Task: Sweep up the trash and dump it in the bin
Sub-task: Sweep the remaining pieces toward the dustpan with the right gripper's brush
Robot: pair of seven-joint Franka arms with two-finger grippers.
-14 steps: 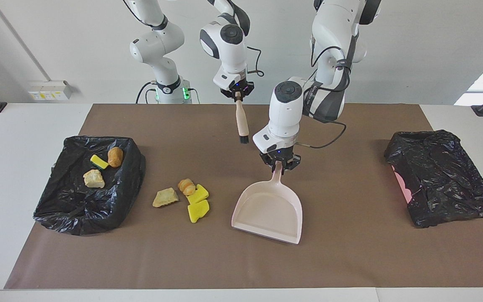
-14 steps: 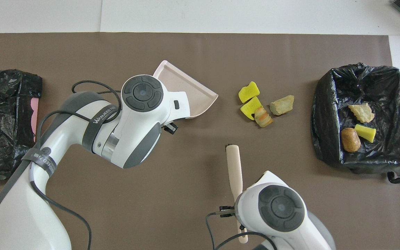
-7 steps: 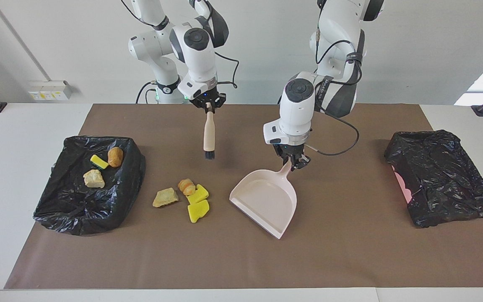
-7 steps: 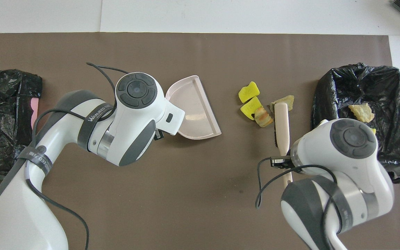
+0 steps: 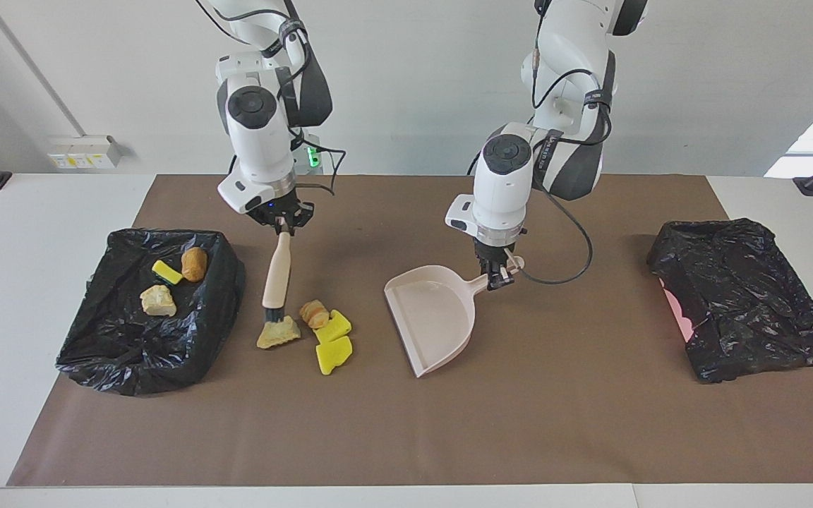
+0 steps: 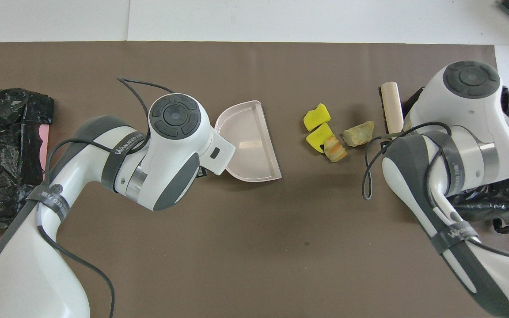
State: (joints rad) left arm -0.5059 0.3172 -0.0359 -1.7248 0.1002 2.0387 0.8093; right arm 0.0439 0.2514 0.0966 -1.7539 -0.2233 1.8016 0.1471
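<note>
Reading the mat (image 5: 562,423) as a clock seen from the robots' end, 12 pointing away from them. Toward 2 o'clock: right gripper (image 5: 281,224) up over the mat, clenched on the top of the brush (image 5: 276,279), which hangs nearly upright, bristles down. Bristles hang clear of the tan scrap (image 5: 279,332). Near centre, a shade toward 6: left gripper (image 5: 497,275) clamped on the dustpan (image 5: 431,317) handle; pan reaches toward 3, mouth facing 3 o'clock, at the loose trash. Whether its lip sits on the mat, cannot tell. Loose trash, four pieces, at about 2 o'clock between pan and bin: tan scrap under the brush, striped lump (image 5: 315,313) just beside it, two yellow chunks (image 5: 339,326) touching one another on the pan's side. A little apart from the pan. Bin (image 5: 96,353), black-lined, at 3 o'clock, just beside the tan scrap; three pieces lie in it: brown lump (image 5: 194,263), yellow wedge (image 5: 166,271), beige crust (image 5: 158,301). Crumpled black bag (image 5: 745,303) at 9 o'clock, pink showing at its edge.
</note>
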